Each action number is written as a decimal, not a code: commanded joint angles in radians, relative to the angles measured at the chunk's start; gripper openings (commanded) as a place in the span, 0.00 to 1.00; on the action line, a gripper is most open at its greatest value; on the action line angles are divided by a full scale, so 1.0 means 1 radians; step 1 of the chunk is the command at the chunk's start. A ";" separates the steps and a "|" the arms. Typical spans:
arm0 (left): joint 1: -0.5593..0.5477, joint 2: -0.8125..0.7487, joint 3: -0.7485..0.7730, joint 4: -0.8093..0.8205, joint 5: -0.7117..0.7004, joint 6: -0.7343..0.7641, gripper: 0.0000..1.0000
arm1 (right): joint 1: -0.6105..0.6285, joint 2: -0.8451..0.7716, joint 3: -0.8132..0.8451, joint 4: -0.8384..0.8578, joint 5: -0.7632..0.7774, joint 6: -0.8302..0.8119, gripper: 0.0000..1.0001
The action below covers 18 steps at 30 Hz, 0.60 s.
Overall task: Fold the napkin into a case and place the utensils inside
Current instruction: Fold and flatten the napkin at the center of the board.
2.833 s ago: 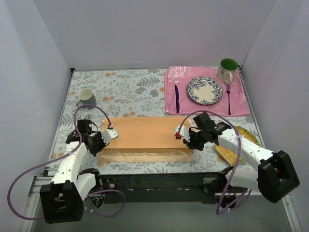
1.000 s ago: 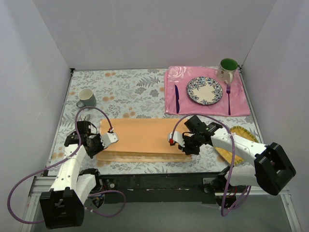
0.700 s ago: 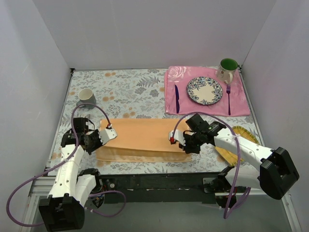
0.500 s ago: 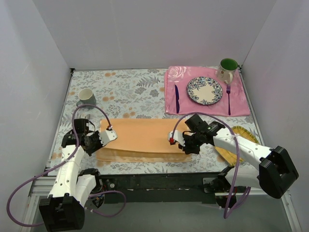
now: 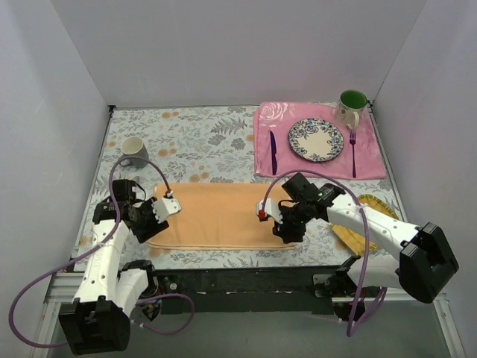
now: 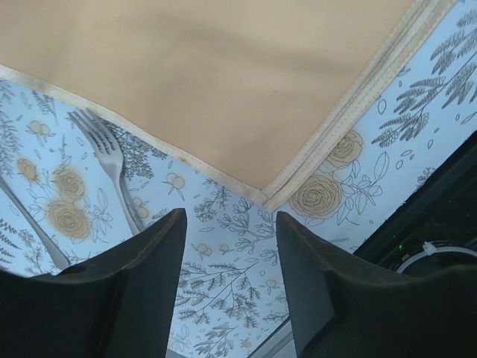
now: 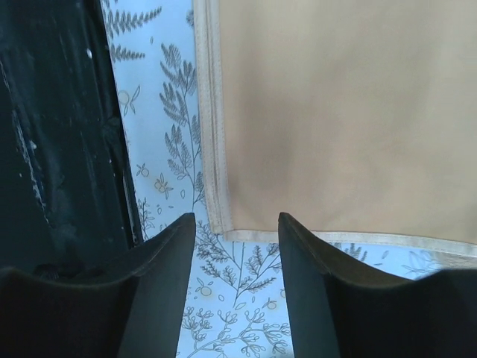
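Observation:
The peach-orange napkin (image 5: 216,215) lies folded into a long flat rectangle near the table's front edge. My left gripper (image 5: 154,216) is at its left end, open, with the napkin's corner (image 6: 264,195) just ahead of its empty fingers (image 6: 149,261). At the right end, my right gripper (image 5: 281,226) is open too, and the near right corner (image 7: 218,230) lies just beyond its fingertips. The dark purple knife (image 5: 273,151) and the purple fork (image 5: 352,154) lie on the pink placemat (image 5: 373,160), either side of the plate (image 5: 316,139). No case is formed.
A green mug (image 5: 352,106) stands at the placemat's far corner and a grey mug (image 5: 133,150) at the far left. A yellow woven mat (image 5: 370,216) lies under my right arm. A silvery fork (image 6: 112,168) rests on the tablecloth beside the napkin's left edge. The black table edge (image 7: 59,149) is close.
Both grippers drew the napkin's upper layer toward the front edge, then opened and let it go. The fold now lies flat with its edges lined up.

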 commanded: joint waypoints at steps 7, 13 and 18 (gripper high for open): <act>0.007 0.209 0.150 0.087 0.120 -0.315 0.49 | -0.029 0.084 0.150 0.040 -0.056 0.100 0.48; 0.007 0.331 0.153 0.162 0.098 -0.415 0.49 | -0.043 0.201 0.181 0.061 -0.067 0.120 0.43; 0.007 0.361 0.123 0.188 0.066 -0.412 0.45 | -0.044 0.276 0.179 0.079 -0.069 0.108 0.34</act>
